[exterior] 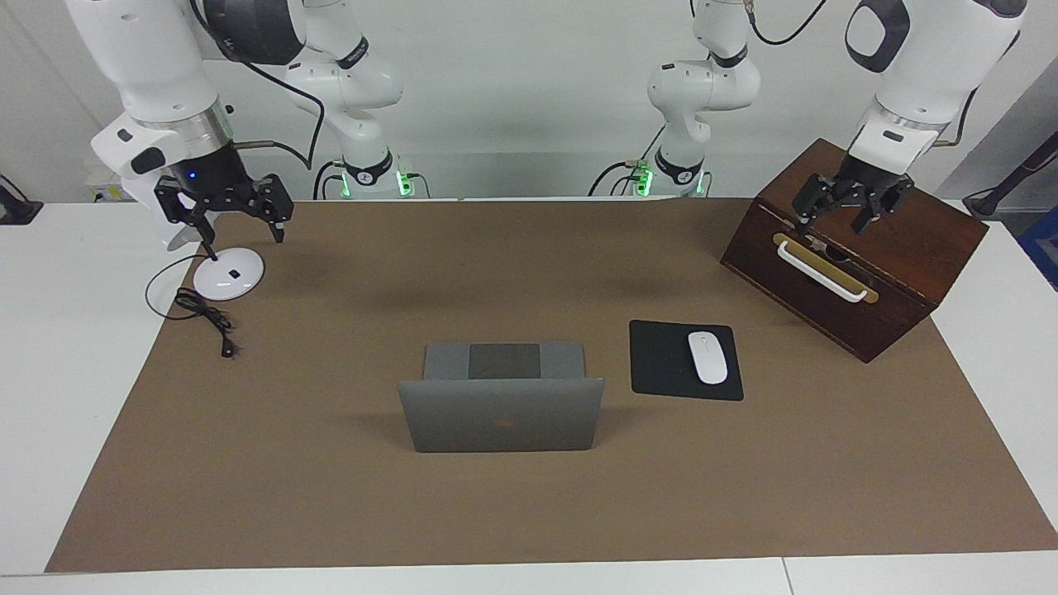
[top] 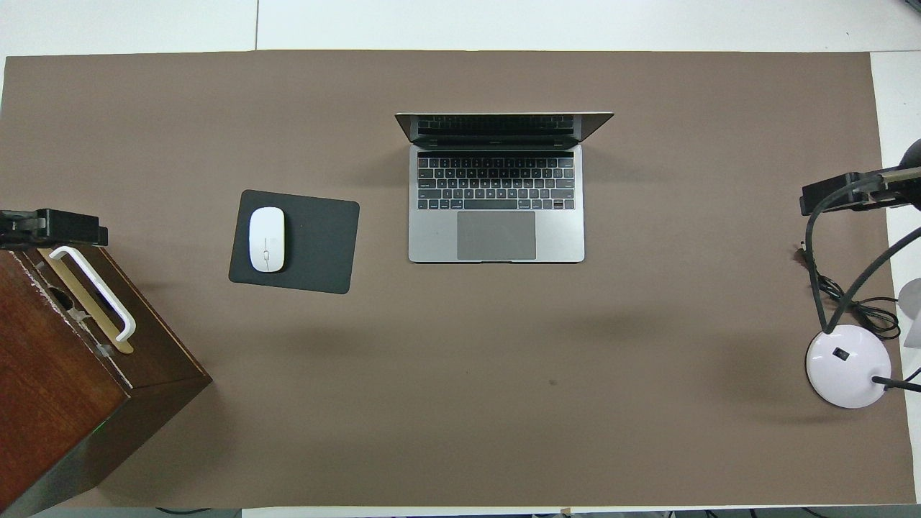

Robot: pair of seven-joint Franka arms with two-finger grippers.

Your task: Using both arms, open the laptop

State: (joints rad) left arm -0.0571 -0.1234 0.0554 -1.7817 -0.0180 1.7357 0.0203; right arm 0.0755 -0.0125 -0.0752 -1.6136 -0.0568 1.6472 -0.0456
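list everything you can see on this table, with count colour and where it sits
thin silver-grey aluminium laptop: 1, lid open, mid-mat
black rectangular mouse pad: 1, beside the laptop, toward the left arm's end
white oval mouse: 1, on the pad
dark brown wooden box: 1, white handle, left arm's end
white round-based desk lamp: 1, black cable, right arm's end
brown mat: 1, covers the white table
left gripper: open, over the box
right gripper: open, over the lamp

Both arms are glossy white, jointed, with black bands. Just above each black clawed end effector, left [exterior: 851,213] and right [exterior: 223,216], sits a silver ring; a blue light glows on the right one. Black cables loop alongside.
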